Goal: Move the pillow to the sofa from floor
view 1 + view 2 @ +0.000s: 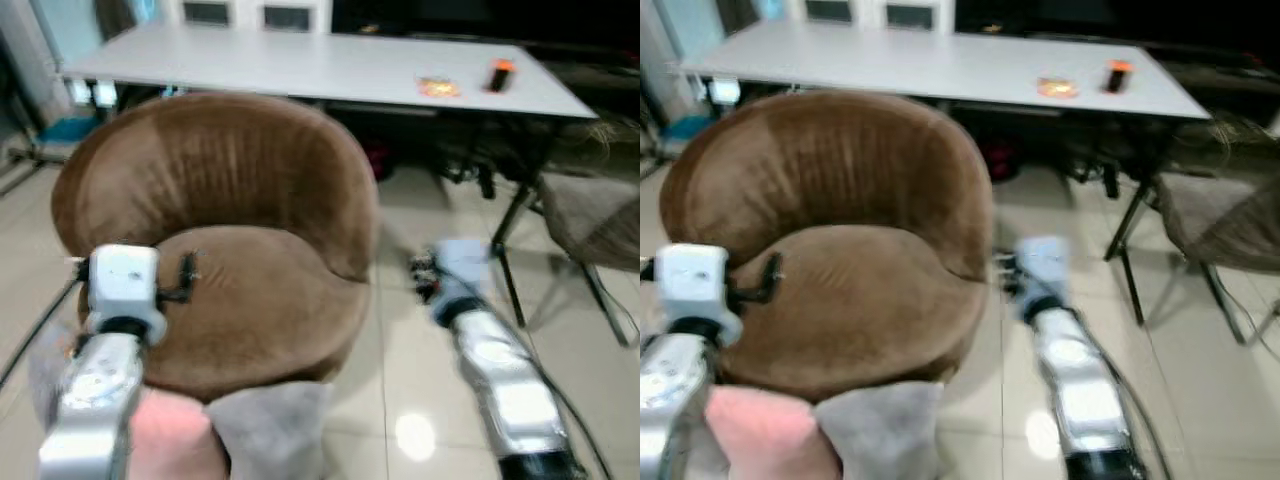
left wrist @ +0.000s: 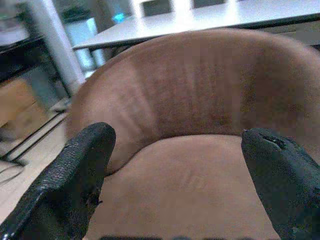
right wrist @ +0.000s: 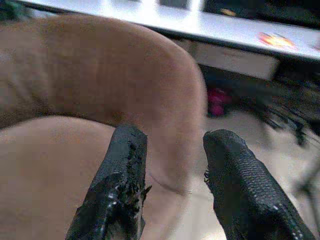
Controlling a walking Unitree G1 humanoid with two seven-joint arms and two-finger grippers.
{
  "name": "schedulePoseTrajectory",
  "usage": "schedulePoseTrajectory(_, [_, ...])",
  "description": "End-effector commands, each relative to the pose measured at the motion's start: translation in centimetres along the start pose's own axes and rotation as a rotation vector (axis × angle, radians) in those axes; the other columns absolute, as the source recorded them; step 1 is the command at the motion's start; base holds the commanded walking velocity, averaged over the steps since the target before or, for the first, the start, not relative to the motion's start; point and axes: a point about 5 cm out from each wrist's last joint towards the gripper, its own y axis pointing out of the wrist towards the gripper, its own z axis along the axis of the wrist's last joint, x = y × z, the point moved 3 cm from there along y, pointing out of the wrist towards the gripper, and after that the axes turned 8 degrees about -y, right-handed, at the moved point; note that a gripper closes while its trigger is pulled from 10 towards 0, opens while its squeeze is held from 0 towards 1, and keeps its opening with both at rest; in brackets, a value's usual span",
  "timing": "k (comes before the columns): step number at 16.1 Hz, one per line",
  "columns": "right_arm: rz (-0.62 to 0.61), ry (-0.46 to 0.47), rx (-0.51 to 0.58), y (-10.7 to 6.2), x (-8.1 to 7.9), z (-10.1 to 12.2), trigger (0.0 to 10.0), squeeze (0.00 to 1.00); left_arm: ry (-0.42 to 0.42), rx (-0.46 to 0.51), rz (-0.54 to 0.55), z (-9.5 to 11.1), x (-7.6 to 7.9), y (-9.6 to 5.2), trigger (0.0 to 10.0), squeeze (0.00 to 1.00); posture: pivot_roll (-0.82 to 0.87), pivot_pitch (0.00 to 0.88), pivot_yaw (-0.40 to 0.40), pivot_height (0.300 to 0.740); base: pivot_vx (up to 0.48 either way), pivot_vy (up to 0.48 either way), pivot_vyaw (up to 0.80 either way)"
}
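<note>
We stand in front of the brown armchair (image 1: 215, 240) that serves as the sofa, and the pillow (image 1: 225, 430) sits low against the front edge of its seat, a pink part beside a grey part. We cannot tell from here whether it rests on the floor (image 1: 420, 400) or hangs pressed between our arms. Our left gripper (image 2: 175, 165) hovers above the seat near its left edge, fingers spread wide with nothing between them. Our right gripper (image 3: 172, 175) is off the right side of the chair, over the tiles, its fingers parted and also empty.

Behind the chair runs a long white table (image 1: 320, 65) with an orange item (image 1: 500, 75) and a small packet (image 1: 438, 88) near its right end. A second chair (image 1: 590, 215) stands by the table's right corner.

The risk, as we judge it, lies in the pillow being soft and wide. If we lift it with no firm hold, it may sag and slide down the front edge of the seat. The right gripper, set outside the armrest, could catch on the chair's side as it swings in. The blur in the views suggests motion, which makes aiming harder.
</note>
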Motion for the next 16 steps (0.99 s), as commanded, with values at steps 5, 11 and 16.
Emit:
schedulePoseTrajectory(5, [0.035, 0.018, 0.013, -0.3, 0.4, -0.3, 10.0, 0.00, -0.010, 0.010, 0.004, 0.1, 0.6, -0.2, 10.0, 0.00, 0.04, 0.000, 0.000, 0.740, 0.055, 0.000, 0.48])
schedulePoseTrajectory(11, [0.102, 0.001, 0.033, -0.2, -0.2, 0.0, 10.0, 0.00, 0.012, 0.027, 0.015, 0.2, 0.5, -0.4, 10.0, 0.00, 0.04, 0.000, -0.005, 0.740, 0.000, -0.207, 0.40])
schedulePoseTrajectory(16, [0.122, 0.041, 0.036, -0.2, -0.4, 0.0, 10.0, 0.00, 0.033, 0.046, 0.036, 0.4, 0.1, -0.5, 10.0, 0.00, 0.04, 0.000, -0.009, 0.740, 0.000, -0.164, 0.32])
